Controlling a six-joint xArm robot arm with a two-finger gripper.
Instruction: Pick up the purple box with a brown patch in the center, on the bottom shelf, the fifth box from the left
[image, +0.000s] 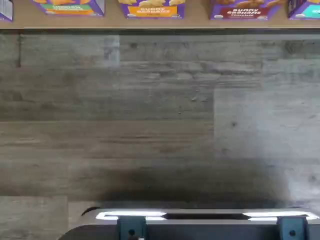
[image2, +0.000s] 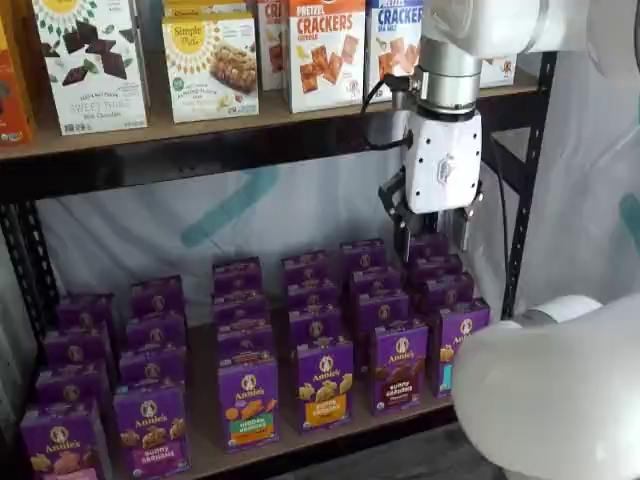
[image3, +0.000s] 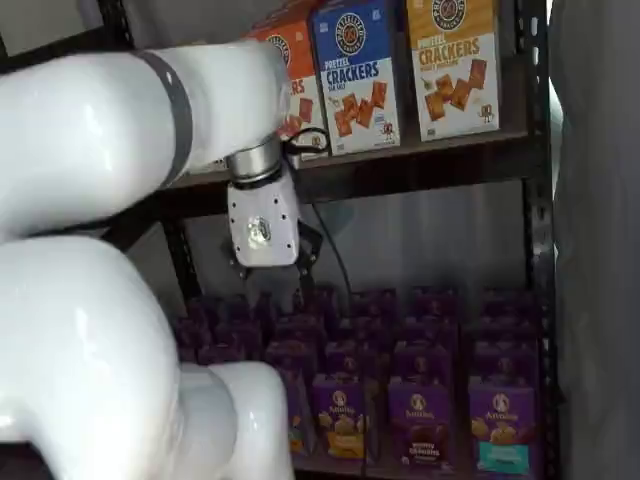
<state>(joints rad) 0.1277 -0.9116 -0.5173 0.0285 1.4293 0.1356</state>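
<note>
The purple box (image2: 400, 365) with dark brown crackers across its middle stands at the front of the bottom shelf (image2: 205, 445), between a yellow-label box (image2: 322, 385) and a teal-label box (image2: 460, 340). It shows in both shelf views (image3: 418, 425). In the wrist view only its lower part (image: 244, 10) shows, on the shelf board (image: 200, 22). My gripper (image2: 433, 240) hangs in front of the shelf, before and above the purple box, with a gap between its black fingers and nothing in it. It also shows in a shelf view (image3: 270, 272), up and to the left of the box.
The higher board holds large cracker boxes (image2: 325, 50). A black rack upright (image2: 525, 200) stands right of the gripper. White arm links (image2: 540, 400) (image3: 90, 300) cover parts of both shelf views. Grey wood floor (image: 150, 125) lies before the shelf; a dark mount with teal brackets (image: 200, 227) shows.
</note>
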